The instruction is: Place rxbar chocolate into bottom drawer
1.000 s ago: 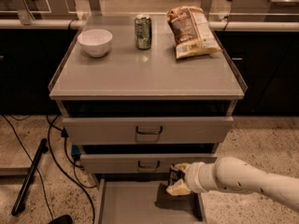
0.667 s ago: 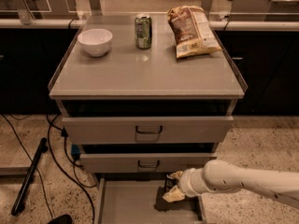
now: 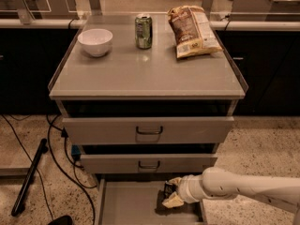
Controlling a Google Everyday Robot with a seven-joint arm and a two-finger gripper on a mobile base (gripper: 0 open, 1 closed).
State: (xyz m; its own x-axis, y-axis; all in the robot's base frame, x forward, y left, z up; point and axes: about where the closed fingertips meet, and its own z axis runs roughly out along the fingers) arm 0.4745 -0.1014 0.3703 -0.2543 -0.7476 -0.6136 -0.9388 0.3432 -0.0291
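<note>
The gripper [image 3: 169, 192] hangs low over the right rear of the open bottom drawer [image 3: 129, 204]. Its pale fingers [image 3: 173, 201] are narrowed around what looks like the dark rxbar chocolate [image 3: 167, 187], just above the grey floor. The desk [image 3: 145, 74] above carries a white bowl [image 3: 95, 41], a green can [image 3: 143, 31] and a chip bag [image 3: 193, 29].

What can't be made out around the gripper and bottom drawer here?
- bottom drawer, camera view: front cut off by the lower edge; arm covers its right part.
- rxbar chocolate, camera view: only a dark sliver shows at the gripper over the drawer's right side; the gripper hides the rest, but it is still held.
</note>
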